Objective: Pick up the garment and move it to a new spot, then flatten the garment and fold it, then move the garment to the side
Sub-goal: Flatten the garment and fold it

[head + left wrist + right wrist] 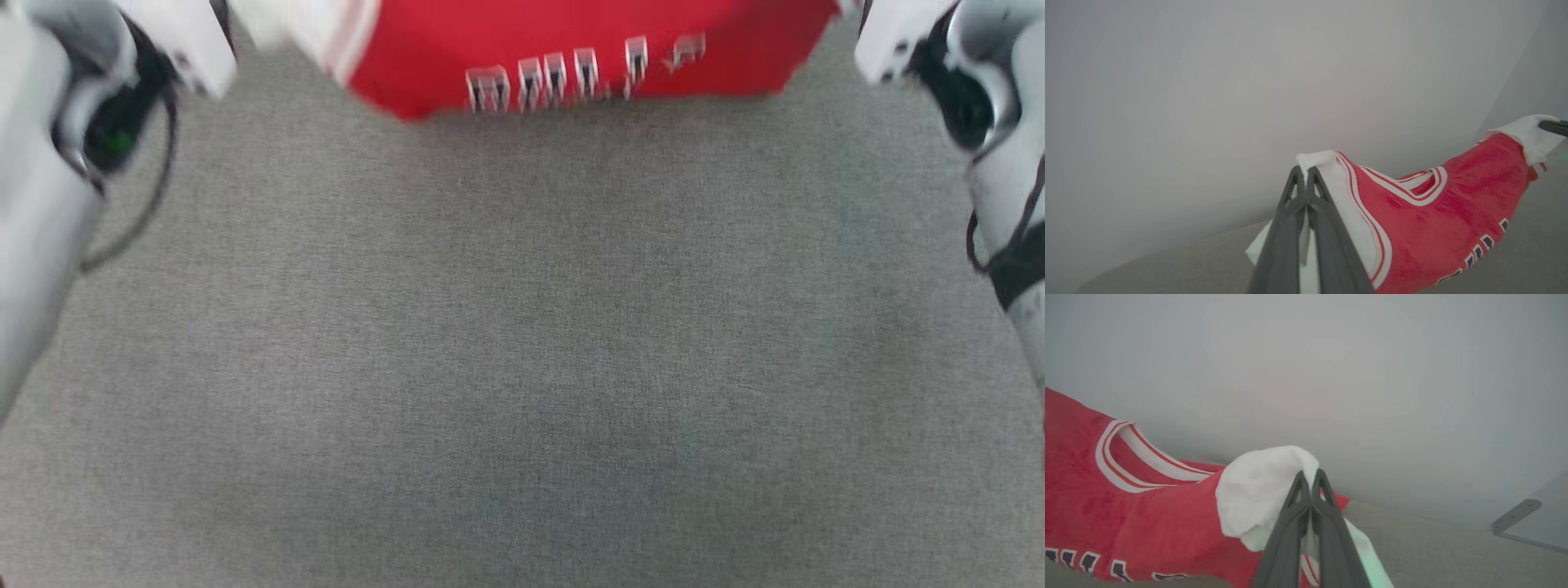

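Observation:
The garment is a red T-shirt with white sleeves and black white-outlined lettering, hanging stretched at the top of the head view above the grey cloth surface. In the left wrist view my left gripper is shut on a white sleeve of the garment. My right gripper is shut on the other white sleeve in the right wrist view, with the garment's red body spreading left. The right gripper's dark tip also shows at the far right of the left wrist view.
Pale forearms stand at the left and right edges of the head view. A plain grey wall rises behind the surface. A metal bracket sits at the far right of the right wrist view.

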Motion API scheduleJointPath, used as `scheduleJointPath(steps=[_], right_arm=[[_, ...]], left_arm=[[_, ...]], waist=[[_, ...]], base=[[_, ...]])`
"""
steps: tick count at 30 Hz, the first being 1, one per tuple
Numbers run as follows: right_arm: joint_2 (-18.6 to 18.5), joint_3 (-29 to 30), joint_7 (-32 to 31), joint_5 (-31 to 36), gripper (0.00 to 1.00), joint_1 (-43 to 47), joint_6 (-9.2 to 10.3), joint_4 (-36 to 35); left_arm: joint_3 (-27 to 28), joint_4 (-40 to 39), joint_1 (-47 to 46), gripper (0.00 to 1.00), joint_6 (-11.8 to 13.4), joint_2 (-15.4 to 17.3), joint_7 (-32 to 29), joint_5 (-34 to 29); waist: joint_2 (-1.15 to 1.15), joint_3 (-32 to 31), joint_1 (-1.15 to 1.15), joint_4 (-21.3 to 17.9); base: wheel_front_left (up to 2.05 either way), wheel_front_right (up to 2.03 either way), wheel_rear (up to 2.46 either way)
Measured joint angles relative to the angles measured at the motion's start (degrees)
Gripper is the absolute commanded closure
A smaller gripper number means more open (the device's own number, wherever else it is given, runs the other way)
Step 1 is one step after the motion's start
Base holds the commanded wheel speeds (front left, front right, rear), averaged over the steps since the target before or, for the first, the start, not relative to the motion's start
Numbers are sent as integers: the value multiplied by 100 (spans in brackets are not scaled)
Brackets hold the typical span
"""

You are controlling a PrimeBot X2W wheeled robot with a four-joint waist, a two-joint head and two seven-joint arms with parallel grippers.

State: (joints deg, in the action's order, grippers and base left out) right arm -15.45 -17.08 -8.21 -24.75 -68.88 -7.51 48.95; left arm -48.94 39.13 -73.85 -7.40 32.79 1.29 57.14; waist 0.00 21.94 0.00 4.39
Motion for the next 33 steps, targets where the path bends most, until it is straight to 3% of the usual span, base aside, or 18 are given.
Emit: scheduleJointPath(steps=[10, 19, 24, 28, 33], right_arm=[[-856, -647, -966, -1247, 100, 1307, 0, -1561], [-1773, -736, -1691, -2006, 100, 2891, 0, -3388], [-2252, -772, -2007, -2306, 100, 3747, 0, -4267], [-2586, -739, -2196, -2519, 100, 4413, 0, -4758], [-2887, -714, -2636, -2850, 100, 5172, 1, -5188]], left_arm=[[-175, -1370, 1390, 100, 57, 853, -1122, 1273], [-289, -3589, 3068, 100, 1055, 1974, -1369, 1845], [-409, -4444, 3933, 100, 1543, 2488, -1285, 2116], [-580, -4711, 4533, 100, 1878, 2729, -1243, 2279], [-816, -4868, 5006, 100, 2170, 2808, -1259, 2437]], waist=[[0, -330, 0, 40], [0, -543, 0, 56], [0, -617, 0, 70], [0, -666, 0, 67], [0, -752, 0, 61]], base=[[0, 0, 0], [0, 0, 0], [0, 0, 0], [0, 0, 0], [0, 0, 0]])
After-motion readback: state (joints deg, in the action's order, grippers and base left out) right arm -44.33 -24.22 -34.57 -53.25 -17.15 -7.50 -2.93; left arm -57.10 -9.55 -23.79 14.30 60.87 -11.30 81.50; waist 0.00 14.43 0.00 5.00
